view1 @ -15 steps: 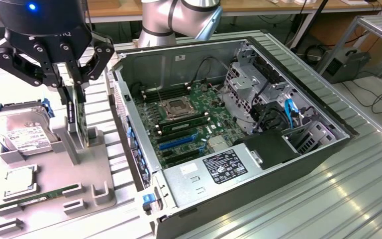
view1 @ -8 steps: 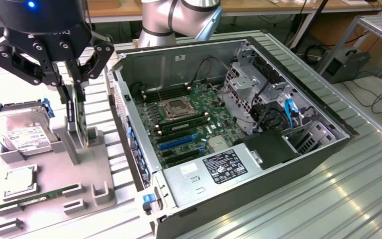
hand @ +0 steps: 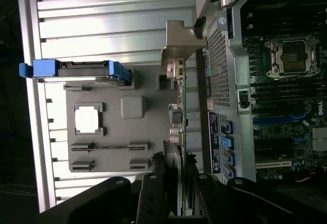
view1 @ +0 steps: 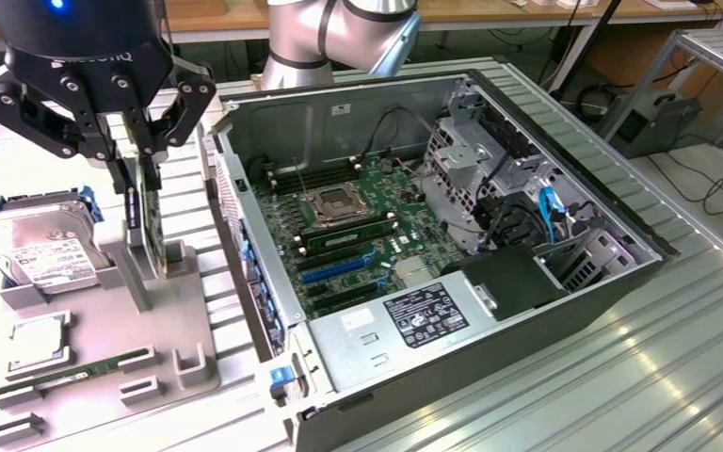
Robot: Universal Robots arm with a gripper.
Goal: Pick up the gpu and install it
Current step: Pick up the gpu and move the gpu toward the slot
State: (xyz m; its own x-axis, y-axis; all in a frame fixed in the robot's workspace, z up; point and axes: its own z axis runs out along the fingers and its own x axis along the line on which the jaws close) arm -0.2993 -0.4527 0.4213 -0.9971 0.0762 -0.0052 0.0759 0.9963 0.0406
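Note:
The gpu is a thin dark card standing on edge over a grey holder plate at the exterior view's left. My black gripper comes down on its top edge, one finger on each face, shut on the card. The card's lower edge sits level with the holder's upright posts; I cannot tell whether it has left its slot. In the wrist view the gpu shows edge-on, with its silver bracket at the far end and my gripper clamped around the near end.
On the holder plate lie a hard drive in a blue frame, a processor chip and a green RAM stick. The open computer case lies to the exterior view's right, motherboard and blue slots exposed.

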